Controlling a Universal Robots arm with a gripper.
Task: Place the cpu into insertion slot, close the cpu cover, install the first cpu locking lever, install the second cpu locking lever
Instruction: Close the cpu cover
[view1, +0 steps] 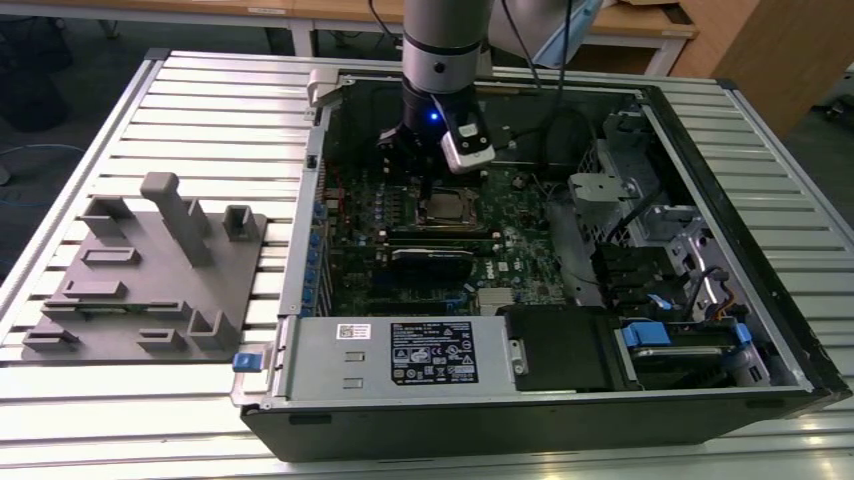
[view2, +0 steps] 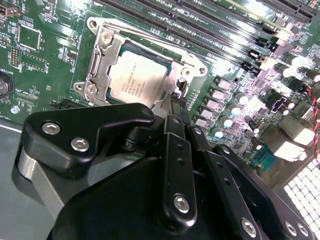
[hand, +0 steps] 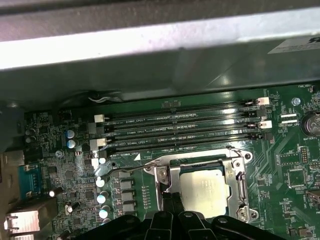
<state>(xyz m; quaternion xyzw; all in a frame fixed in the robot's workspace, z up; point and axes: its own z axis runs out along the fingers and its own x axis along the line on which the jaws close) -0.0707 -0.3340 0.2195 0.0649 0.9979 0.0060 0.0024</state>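
1. The black tool (hand: 171, 200) has its fingers pressed together.
2. Its tips sit just beside the dull silver-grey square cpu (hand: 207, 190).
3. The cpu lies framed by the thin silvery metal cover (hand: 241, 186) on the green circuit board (hand: 65, 165).

The cpu (view2: 136, 82) has a dull, matt silver-grey metal face. The cpu cover (view2: 97, 65) framing it is brighter bare metal, and the circuit board (view2: 55, 75) is glossy green.
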